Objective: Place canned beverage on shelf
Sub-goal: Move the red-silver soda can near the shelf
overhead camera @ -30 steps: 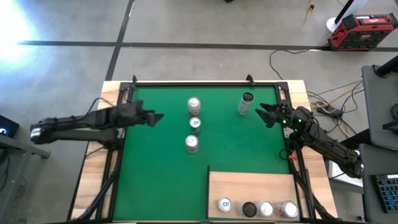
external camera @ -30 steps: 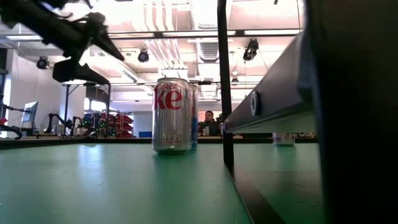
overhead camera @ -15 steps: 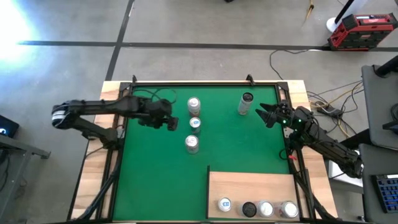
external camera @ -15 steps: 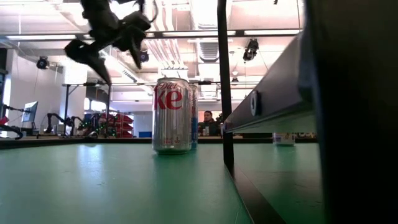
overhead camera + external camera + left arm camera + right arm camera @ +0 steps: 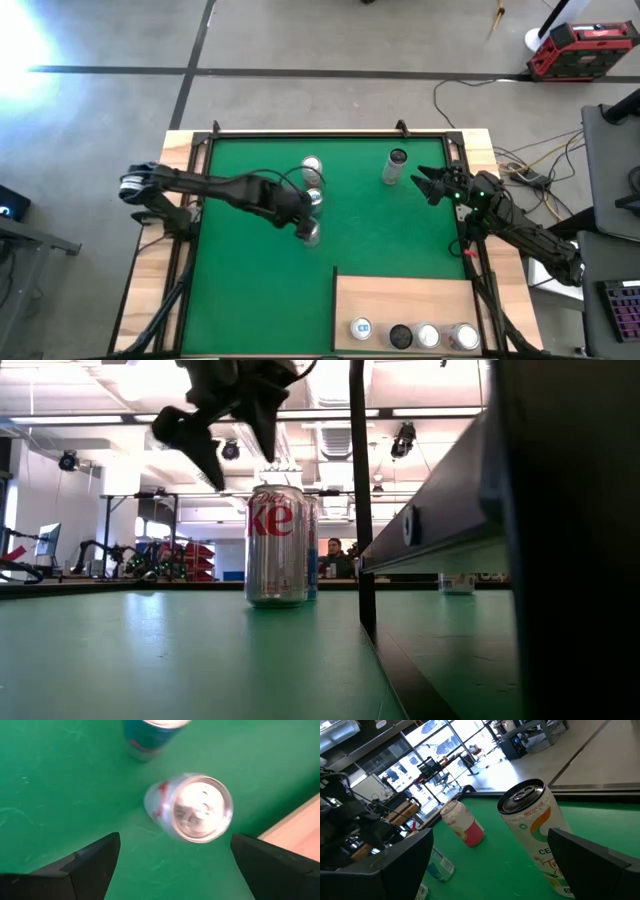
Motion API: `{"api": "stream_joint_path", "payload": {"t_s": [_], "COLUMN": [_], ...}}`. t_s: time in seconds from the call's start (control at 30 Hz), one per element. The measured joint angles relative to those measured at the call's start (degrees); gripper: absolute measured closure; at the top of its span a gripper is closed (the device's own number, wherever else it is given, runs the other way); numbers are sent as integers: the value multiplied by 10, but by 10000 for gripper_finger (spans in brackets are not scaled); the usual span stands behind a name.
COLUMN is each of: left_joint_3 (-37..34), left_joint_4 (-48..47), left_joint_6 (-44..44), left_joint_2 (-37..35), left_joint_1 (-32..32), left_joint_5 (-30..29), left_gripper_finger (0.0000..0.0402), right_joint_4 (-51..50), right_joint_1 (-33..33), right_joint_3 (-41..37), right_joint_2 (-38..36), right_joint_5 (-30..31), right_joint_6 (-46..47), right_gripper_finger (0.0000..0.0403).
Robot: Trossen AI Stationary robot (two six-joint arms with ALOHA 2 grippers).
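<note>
While the left hand (image 5: 303, 212) hovers open above the silver cola can (image 5: 309, 233) nearest the shelf, nothing is gripped yet; its two fingers stand spread wide, seen in the left wrist view on either side of the can's shiny top (image 5: 202, 809). The can stands upright on the green mat (image 5: 250, 280), in the middle of the desk, at the near end of a short row of three cans.

To do this step well, the hand should probably centre itself over the can, drop straight down so the fingers pass either side of its body, and close below the rim. A crooked descent could tip it.

Just behind it stands a blue-topped can (image 5: 314, 198), close enough that a finger might clip it, and behind that a third silver can (image 5: 311, 167). The shelf (image 5: 405, 300), a pale wooden panel at the mat's near right corner, already carries four cans (image 5: 413, 335) along its near edge, so the new one likely needs the bare wood farther in.

The right hand (image 5: 428, 184) waits open at the mat's right side, facing a tall dark-topped can (image 5: 395, 166) with orange print (image 5: 535, 825). Beyond the desk, a person sits far off in the room (image 5: 335, 556).
</note>
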Motion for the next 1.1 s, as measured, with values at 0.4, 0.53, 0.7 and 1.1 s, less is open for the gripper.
{"api": "stream_joint_path", "payload": {"t_s": [0.4,0.53,0.7,1.1], "left_joint_3": [165,233,335,413], "left_joint_4": [-108,-149,-246,-331], "left_joint_6": [32,25,-12,-41], "left_joint_2": [128,171,231,290], "left_joint_1": [-34,-34,-33,-25], "left_joint_5": [-4,-4,-4,-4], "left_gripper_finger": [38,38,38,38], "right_joint_4": [0,0,0,0], "right_joint_1": [0,0,0,0], "right_joint_3": [0,0,0,0], "right_joint_2": [0,0,0,0], "right_joint_5": [0,0,0,0], "right_joint_6": [0,0,0,0], "right_gripper_finger": [19,19,19,19]}}
